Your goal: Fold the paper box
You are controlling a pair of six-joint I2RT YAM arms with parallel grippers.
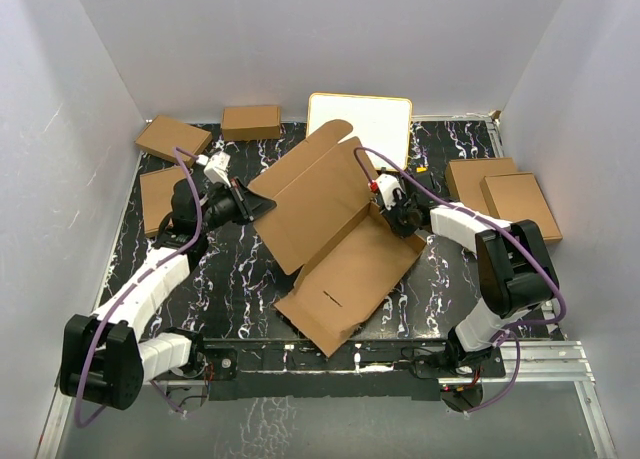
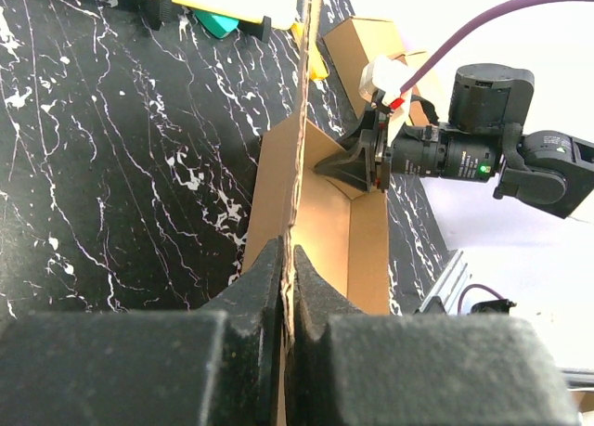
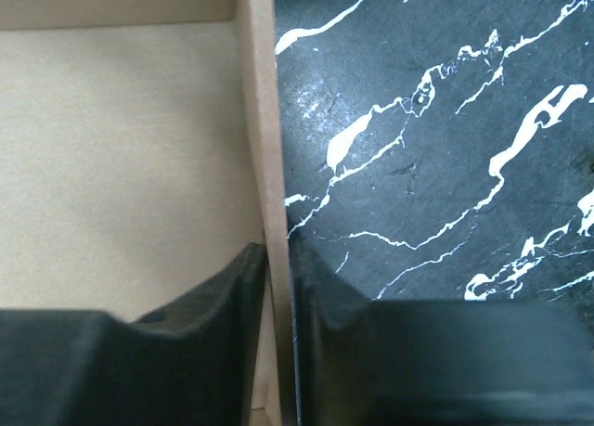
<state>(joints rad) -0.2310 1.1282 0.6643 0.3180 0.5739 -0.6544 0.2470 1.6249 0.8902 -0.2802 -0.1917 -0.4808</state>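
The paper box [image 1: 330, 229] lies mid table [image 1: 240, 289], left gripper [image 1: 262, 207] at its left edge, right gripper [image 1: 400, 217] at its right wall, board [image 1: 360, 119] behind, small boxes [image 1: 173, 137] at both sides.

Even bright light, soft shadows, wrist-view glare.

The paper box [image 1: 335, 229] lies half-folded across the black marbled counter [image 1: 240, 299], its far panel raised; the left end effector [image 1: 262, 207] meets its left edge; the right end effector [image 1: 400, 217] meets its right side; smaller brown boxes [image 1: 250, 122] and a white board [image 1: 360, 119] sit along the far edge
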